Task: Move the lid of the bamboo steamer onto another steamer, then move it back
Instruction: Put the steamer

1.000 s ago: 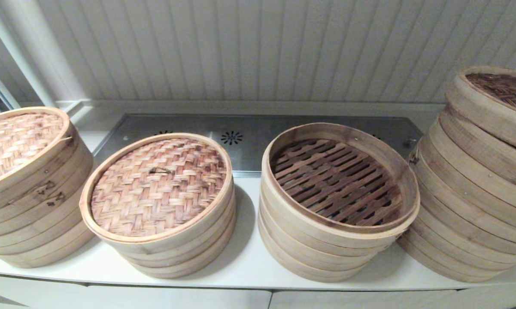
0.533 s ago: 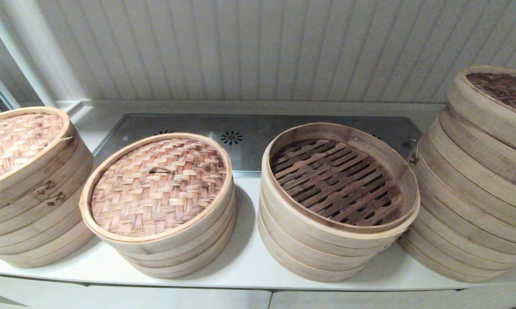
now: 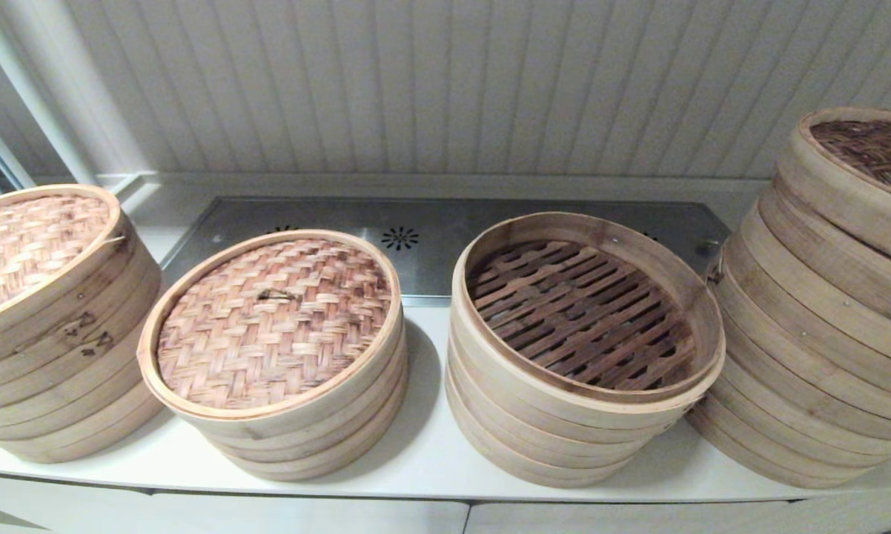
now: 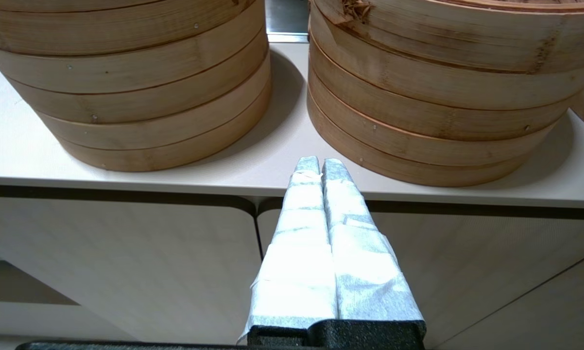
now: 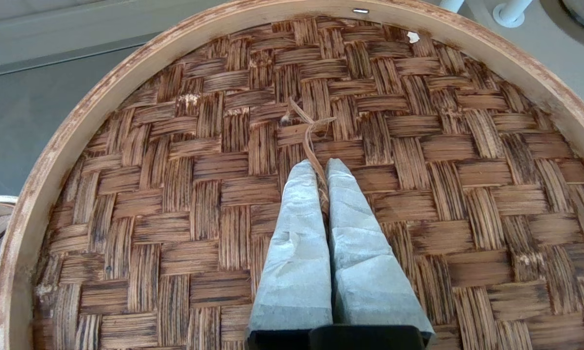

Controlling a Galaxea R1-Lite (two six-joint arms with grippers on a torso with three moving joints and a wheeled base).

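The right claw was pinched together on the thin loop at the centre of the dark woven lid, its wrapped fingers lying over the weave. In the head view that lid sat tilted at the top of the tall right stack, its near edge seeming raised off the tier below; the claw itself was out of that view.

Next to that stack stood the open steamer, its slatted floor bare and no lid on it. Left of it was a steamer with a pale woven lid, and at the far left another lidded stack. All four rested on the white table, with a metal vent panel behind them against the wall.

The left claw was closed on nothing, held low in front of the table edge, aimed at the gap between two steamer stacks and touching neither.
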